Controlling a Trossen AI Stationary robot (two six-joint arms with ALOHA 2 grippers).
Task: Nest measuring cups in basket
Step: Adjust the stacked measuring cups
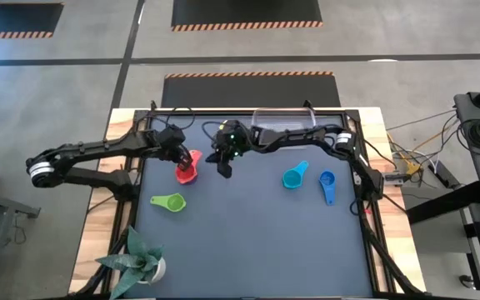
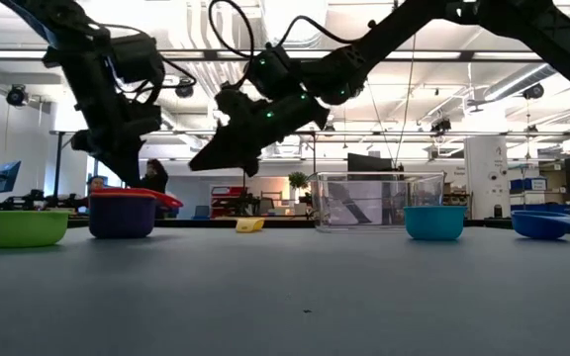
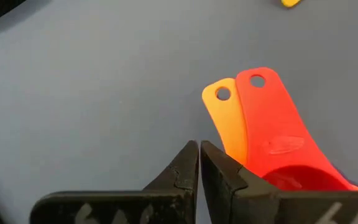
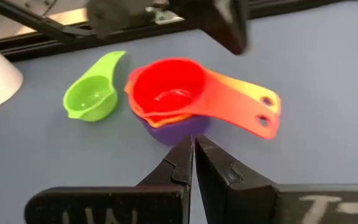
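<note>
Grey table [image 1: 257, 233], red cup [image 4: 166, 90] beside shut jaws

Dark table mat [image 1: 248, 242] bears scattered measuring cups [image 1: 173, 202], basket [image 1: 283, 127], plant [image 1: 144, 260].

Bright, even light from ceiling lamps [image 2: 419, 74] seen in the low view. Soft, faint shadows under the cups on the surface [image 1: 257, 233]. Arms dark against the glowing room. Near fingers fairly sharp in both wrist views.
</note>
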